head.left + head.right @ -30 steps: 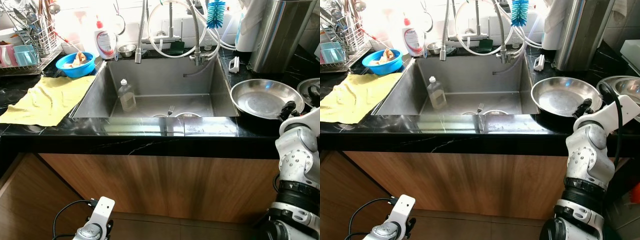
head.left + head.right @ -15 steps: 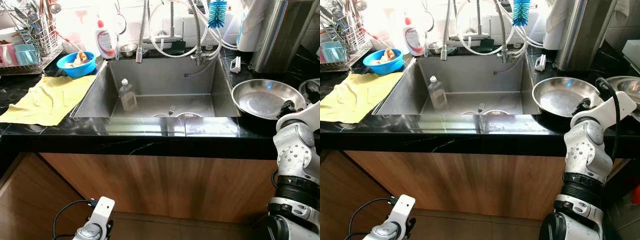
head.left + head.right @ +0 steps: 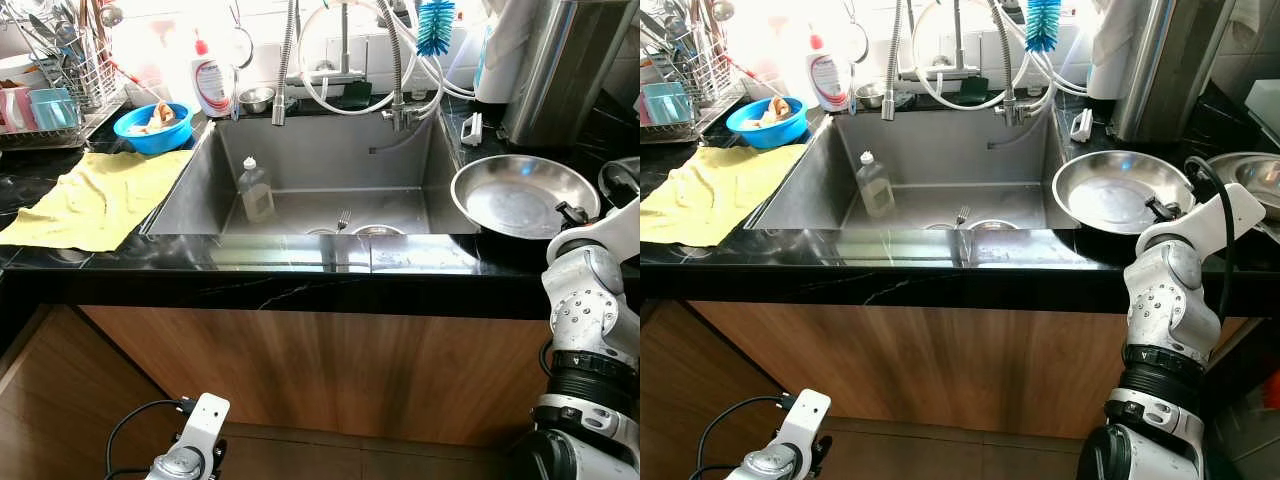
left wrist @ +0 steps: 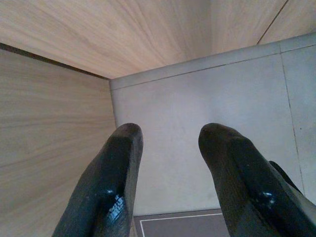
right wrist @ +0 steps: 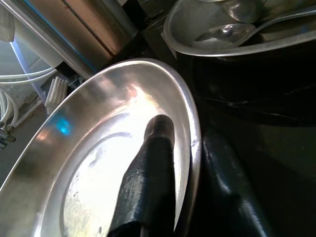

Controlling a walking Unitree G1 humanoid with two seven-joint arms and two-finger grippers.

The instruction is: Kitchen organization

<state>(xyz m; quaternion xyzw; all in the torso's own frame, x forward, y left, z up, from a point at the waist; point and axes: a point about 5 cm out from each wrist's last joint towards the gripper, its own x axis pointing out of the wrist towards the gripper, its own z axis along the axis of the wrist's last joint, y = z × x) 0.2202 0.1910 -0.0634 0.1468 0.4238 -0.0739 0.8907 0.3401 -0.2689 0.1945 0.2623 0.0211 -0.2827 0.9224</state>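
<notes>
Since a second ago, the steel plate (image 3: 523, 196) has slid toward the sink (image 3: 330, 190), its rim now overhanging the basin edge. Low by the cabinet, the left gripper (image 4: 168, 173) hangs idle, fingers spread on nothing. On the counter, the right gripper (image 5: 185, 173) pinches the plate's near rim, one finger inside, one outside. Beyond, a dish (image 5: 237, 29) holds a spoon (image 5: 232, 30).

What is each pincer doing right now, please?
Left pincer: open, empty, hanging low beside the cabinet.
Right pincer: closed on the steel plate rim.
</notes>
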